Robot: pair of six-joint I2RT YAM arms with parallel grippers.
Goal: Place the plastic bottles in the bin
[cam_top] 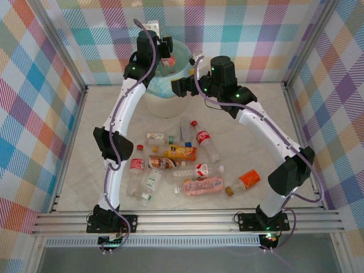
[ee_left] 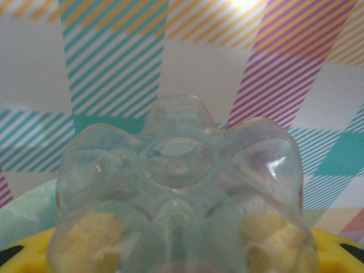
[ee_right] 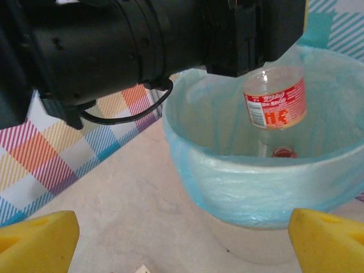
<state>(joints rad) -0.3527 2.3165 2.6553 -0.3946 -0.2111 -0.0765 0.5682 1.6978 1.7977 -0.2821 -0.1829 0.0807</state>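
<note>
My left gripper [cam_top: 165,52] hangs over the bin [cam_top: 165,105], a cream tub lined with a teal bag. It is letting go of a clear plastic bottle [ee_right: 276,102] with a red and white label, which hangs over the bin's mouth [ee_right: 256,182]. The bottle's base [ee_left: 176,165] sits between the yellow pads [ee_left: 335,250]. A red cap [ee_right: 282,152] lies inside the bin. My right gripper [cam_top: 177,86] stands open beside the bin's near side, with nothing between its yellow pads [ee_right: 40,239]. Several more plastic bottles [cam_top: 181,152] lie scattered on the table between the arms.
Checked fabric walls and metal frame posts enclose the table [cam_top: 256,125] on three sides. The loose bottles spread from a red-labelled one [cam_top: 136,168] on the left to an orange one [cam_top: 245,182] on the right. The left arm's black body [ee_right: 114,45] crosses above the bin.
</note>
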